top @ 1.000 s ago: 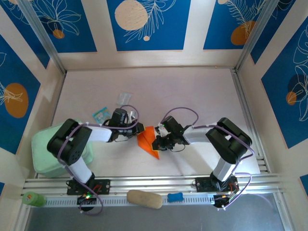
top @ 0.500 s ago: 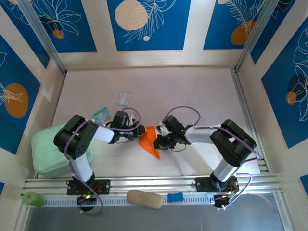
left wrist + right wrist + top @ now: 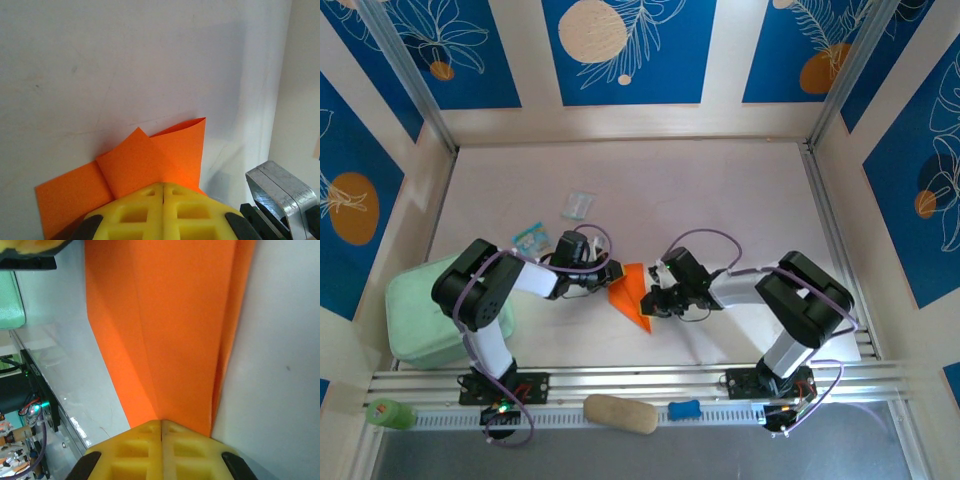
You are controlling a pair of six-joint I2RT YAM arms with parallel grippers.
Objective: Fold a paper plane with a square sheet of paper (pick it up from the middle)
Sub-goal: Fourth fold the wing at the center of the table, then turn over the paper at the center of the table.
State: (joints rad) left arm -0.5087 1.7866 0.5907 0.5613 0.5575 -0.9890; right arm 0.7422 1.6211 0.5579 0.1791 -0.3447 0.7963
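The square sheet of paper [image 3: 632,292] is bright orange and lies folded on the white table, with a pointed end toward the near edge. My left gripper [image 3: 610,274] is shut, its yellow fingertips [image 3: 150,192] resting on the paper's [image 3: 145,160] left edge, where a folded flap overlaps a longer strip. My right gripper [image 3: 649,300] is shut too, with its tips [image 3: 175,432] on the paper's [image 3: 175,330] right side, beside a long crease. No paper shows between either pair of jaws.
A mint green pad [image 3: 418,312] lies at the left by the left arm. A blue-and-white packet [image 3: 529,237] and a clear wrapper [image 3: 578,204] sit behind the left gripper. On the near rail are a beige block [image 3: 620,413], a blue piece [image 3: 684,409] and a green bottle [image 3: 388,413].
The left arm's elbow has swung back and its gripper has slid slightly nearer. The right gripper has shifted a little right and nearer along the paper. The paper has barely moved.
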